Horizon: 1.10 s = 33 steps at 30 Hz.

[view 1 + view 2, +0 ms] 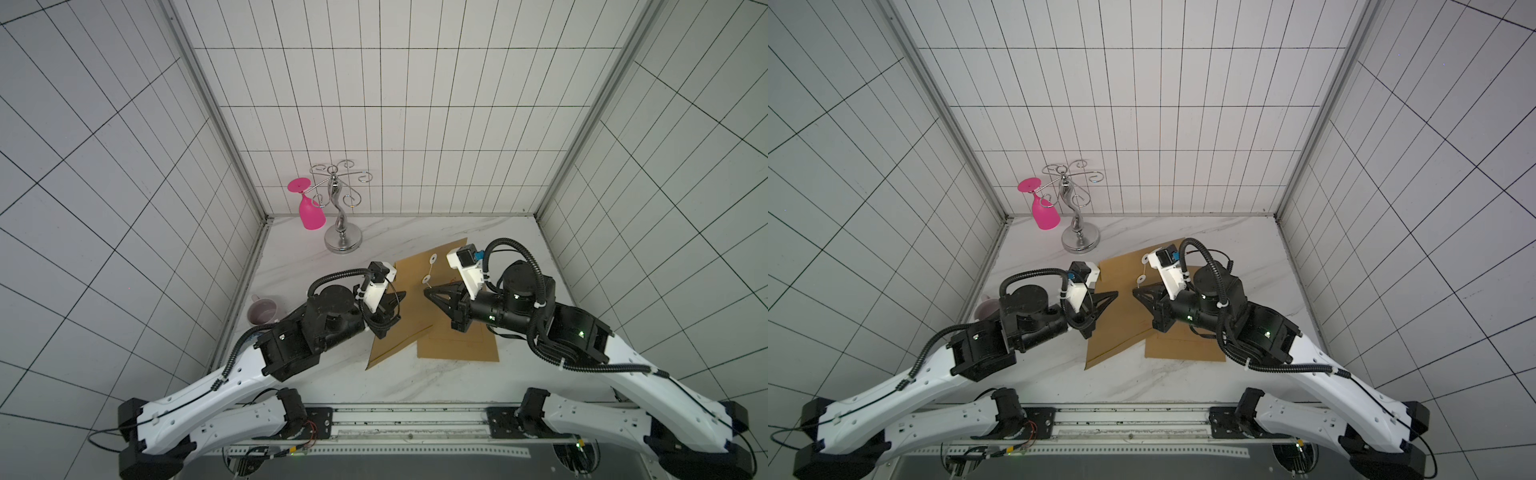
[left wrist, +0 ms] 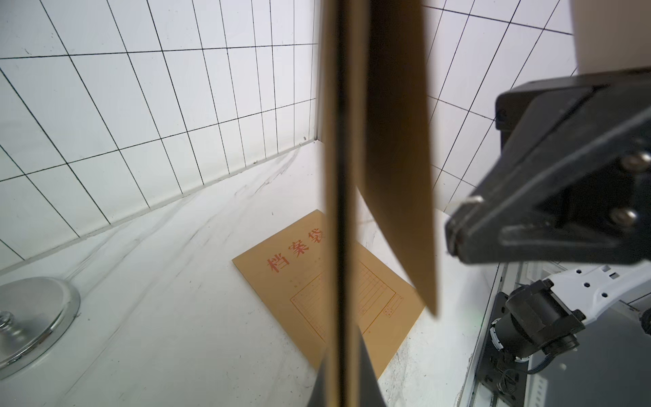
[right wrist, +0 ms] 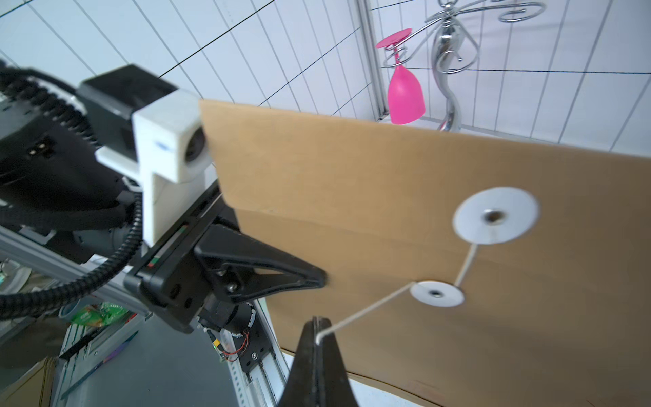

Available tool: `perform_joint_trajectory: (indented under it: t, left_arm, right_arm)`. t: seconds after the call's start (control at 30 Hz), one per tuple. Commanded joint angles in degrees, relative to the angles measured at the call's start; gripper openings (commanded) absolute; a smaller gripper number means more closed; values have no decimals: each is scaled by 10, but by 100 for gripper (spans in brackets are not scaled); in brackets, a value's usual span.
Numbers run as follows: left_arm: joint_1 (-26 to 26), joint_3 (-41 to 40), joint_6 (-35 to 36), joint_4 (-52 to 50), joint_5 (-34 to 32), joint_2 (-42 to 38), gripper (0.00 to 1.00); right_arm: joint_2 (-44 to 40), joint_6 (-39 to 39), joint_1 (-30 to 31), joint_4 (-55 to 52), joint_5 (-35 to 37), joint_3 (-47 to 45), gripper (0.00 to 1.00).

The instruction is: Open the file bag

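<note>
Over the table [image 1: 332,386], my left tool [image 3: 320,280] is clamped on the file bag [image 3: 352,183]; my right tool [image 3: 317,326] pinches its string [image 3: 370,308] tight.

File bag [image 1: 411,320] was matt brown paper, smooth, with flat white discs [image 3: 496,215] and thin pale string [image 3: 366,310]. Rack [image 1: 343,241] was polished shiny metal. Glass [image 1: 311,214] looked like smooth pink plastic. Table [image 1: 374,386] was smooth white marble-look. Left gripper [image 3: 322,278] and right gripper [image 3: 317,322] were matt black plastic.
</note>
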Motion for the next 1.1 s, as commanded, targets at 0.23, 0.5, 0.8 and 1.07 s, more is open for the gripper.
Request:
perform_joint_trajectory:
  t: [0.23,0.5,0.8,1.07]
  left_arm:
    - [-3,3,-39,63,-26,-31,0]
    - [-3,3,-49,64,-17,-39,0]
    - [-1,2,-46,53,-43,-33,0]
    - [58,-28,-86,65,53,-25,0]
  right_arm:
    - [-41,33,38,48,79,-105,0]
    - [-83,67,-3,12,124,-151,0]
    - [-83,50,-180,-22,44,-164,0]
    - [-58,2,-246,-61,24,-74,0]
